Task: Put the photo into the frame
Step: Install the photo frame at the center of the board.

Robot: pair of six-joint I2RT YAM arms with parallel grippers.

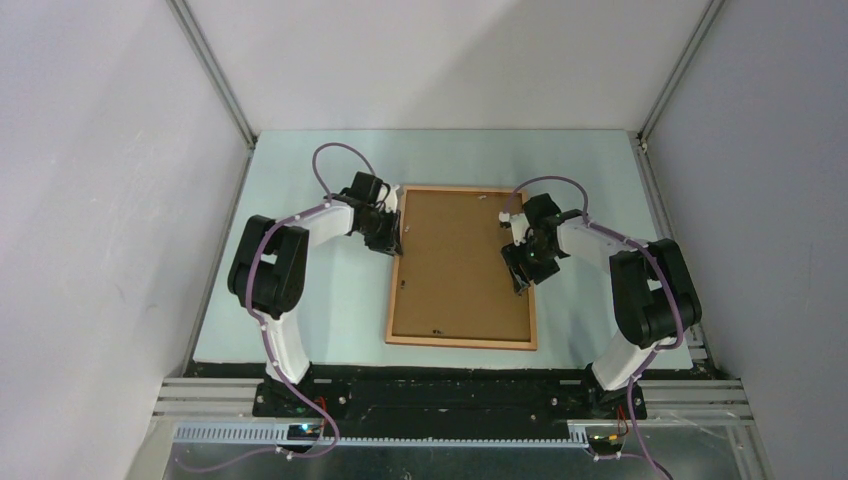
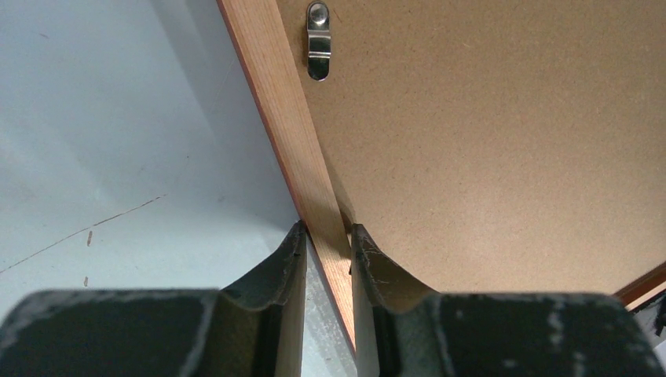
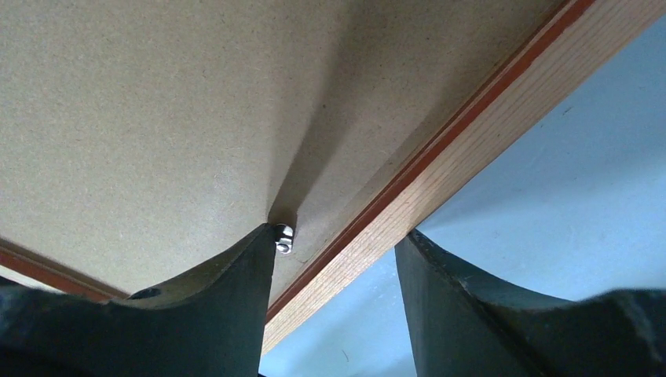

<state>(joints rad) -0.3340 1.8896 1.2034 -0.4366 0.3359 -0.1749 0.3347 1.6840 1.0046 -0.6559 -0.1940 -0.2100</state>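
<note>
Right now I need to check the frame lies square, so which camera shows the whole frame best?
Top external: the whole frame shows, lying back up with the backing board inside. Left wrist shows only one rail clamped in the left gripper; right wrist only the opposite rail inside the open right gripper.

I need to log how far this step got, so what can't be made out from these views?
- The photo: in no view. The backing board covers the frame opening, so whether it lies inside cannot be told.
- Small clips by the board's near edge: too small in the top view to tell their state.
- Metal clip in the right wrist view: mostly hidden by one of the right gripper fingers.
</note>
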